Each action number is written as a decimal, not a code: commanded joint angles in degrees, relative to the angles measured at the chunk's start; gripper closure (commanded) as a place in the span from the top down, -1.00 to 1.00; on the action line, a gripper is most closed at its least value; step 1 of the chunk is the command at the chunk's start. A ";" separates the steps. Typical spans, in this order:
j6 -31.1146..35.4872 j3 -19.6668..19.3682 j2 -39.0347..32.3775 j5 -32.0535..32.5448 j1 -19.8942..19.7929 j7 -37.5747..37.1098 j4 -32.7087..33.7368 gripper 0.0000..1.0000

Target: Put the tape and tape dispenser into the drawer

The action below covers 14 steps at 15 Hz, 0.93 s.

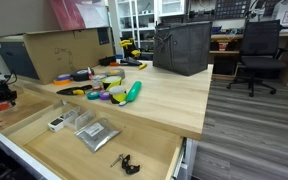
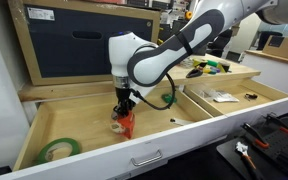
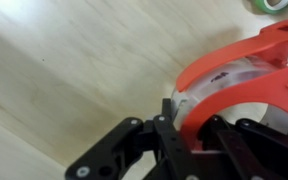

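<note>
The red tape dispenser [image 2: 125, 123] with a clear tape roll inside is held in my gripper [image 2: 123, 106], low over the floor of the drawer's [image 2: 94, 160] large left compartment. In the wrist view my black fingers [image 3: 189, 130] close on the dispenser's [image 3: 239, 75] edge above the pale plywood floor. A green tape roll [image 2: 59, 150] lies flat in the same compartment near the front corner, apart from the dispenser. Its edge shows in the wrist view [image 3: 276, 5]. My arm and gripper are partly in view at the left edge of the exterior view that faces the table.
A thin divider [image 2: 189, 103] splits off the neighbouring compartment, which holds silver packets [image 1: 96, 135], a white item [image 1: 56, 124] and a black clip [image 1: 127, 162]. On the tabletop above are a long green object [image 1: 133, 92], tape rolls, a cardboard box [image 1: 59, 52] and a black bag [image 1: 181, 47].
</note>
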State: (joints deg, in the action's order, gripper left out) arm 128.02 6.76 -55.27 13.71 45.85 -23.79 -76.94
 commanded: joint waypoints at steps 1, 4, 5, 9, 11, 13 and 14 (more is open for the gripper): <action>-1.56 -1.11 -1.01 -0.73 1.05 1.50 2.67 -0.88; -0.32 -1.01 -1.45 -0.88 1.38 1.85 3.56 -0.88; 0.97 -1.13 -1.50 -0.69 1.69 1.50 3.55 -0.88; 3.22 -1.09 -3.49 -0.96 2.82 1.83 6.88 -0.88; 2.51 -1.16 -5.30 -1.20 3.38 2.22 10.03 -0.88; 2.03 -1.36 -6.95 -1.32 3.91 2.36 13.07 -0.88; 1.63 -1.47 -7.84 -1.38 4.08 2.56 14.79 -0.88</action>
State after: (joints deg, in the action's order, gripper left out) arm 131.03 6.25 -59.81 13.71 48.95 -23.78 -68.78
